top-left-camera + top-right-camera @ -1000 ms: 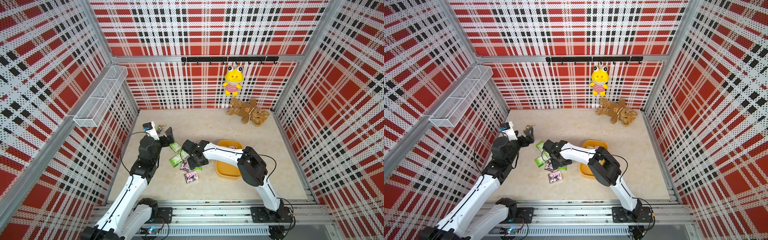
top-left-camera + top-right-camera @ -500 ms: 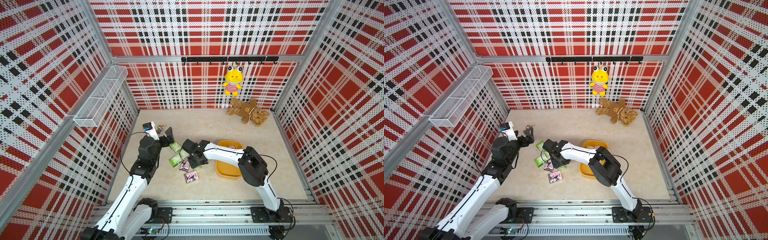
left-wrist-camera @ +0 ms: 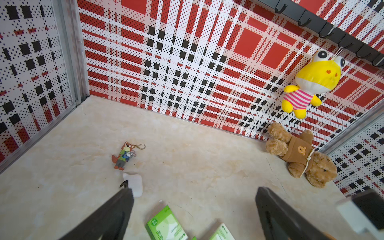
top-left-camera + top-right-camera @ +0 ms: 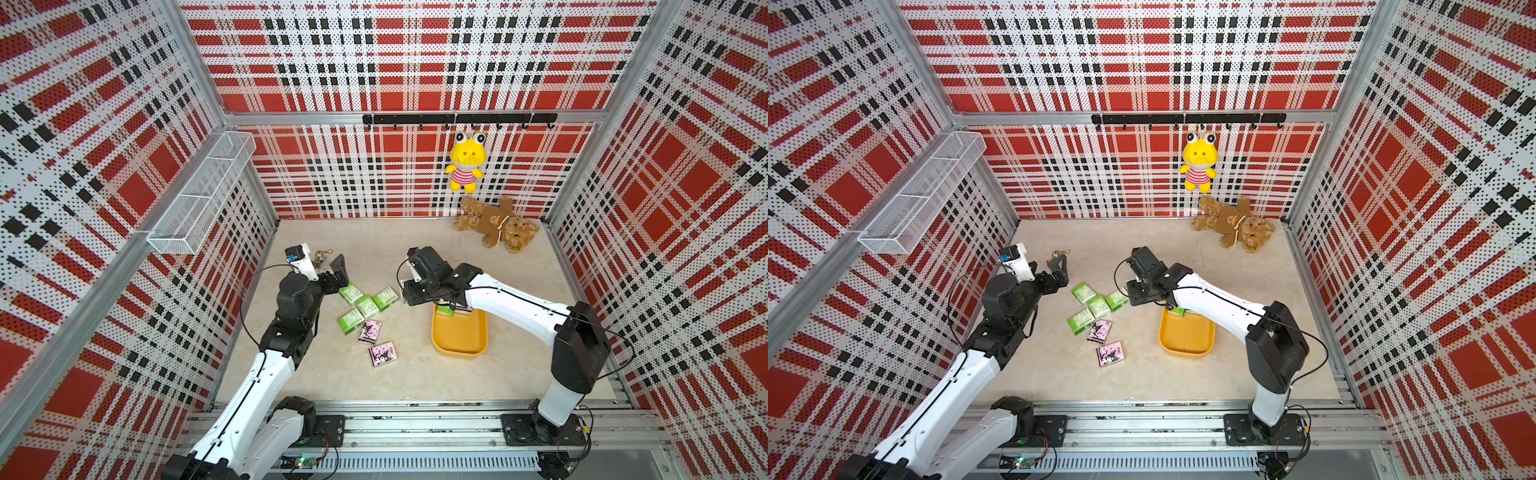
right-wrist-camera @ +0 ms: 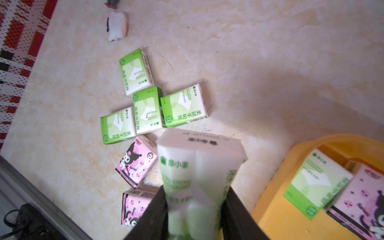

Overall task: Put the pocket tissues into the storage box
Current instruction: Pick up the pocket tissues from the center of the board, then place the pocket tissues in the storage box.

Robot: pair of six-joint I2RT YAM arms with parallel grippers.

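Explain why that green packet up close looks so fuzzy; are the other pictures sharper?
Right wrist view: the held green packet is smeared, too near the lens, while the floor packets are crisp; a soft shadow falls beside the storage box. Both top views: sharp, though the wall frames splay outward, wide-angle stretch. Left wrist view: clear, frog toy brightly lit.

Held green packet (image 5: 199,176): lower end blurred; storage box (image 4: 457,337): far end under right arm (image 4: 511,301); boxed pink packet (image 5: 361,197): edge-cropped
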